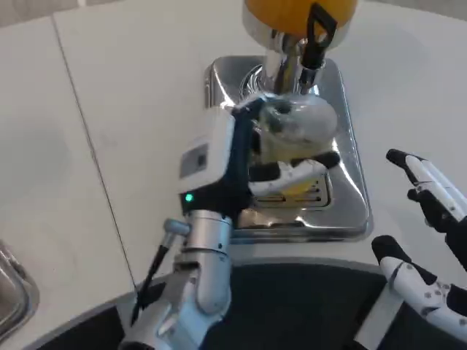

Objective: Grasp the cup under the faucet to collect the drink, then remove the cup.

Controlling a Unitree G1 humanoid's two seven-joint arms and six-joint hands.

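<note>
A clear plastic cup (295, 131) with a little yellow drink in its bottom is held by my left hand (241, 157), fingers wrapped around its near side. The cup is tilted and blurred, just below the faucet's black lever (319, 33) of the orange drink dispenser (299, 11). It hangs over the shiny steel drip tray (343, 211). My right hand (434, 197) hovers open to the right of the tray, fingers spread, holding nothing.
The white table (109, 124) stretches to the left and behind. A steel edge (11, 288) of another object shows at the lower left. The robot's dark body (292, 306) fills the bottom.
</note>
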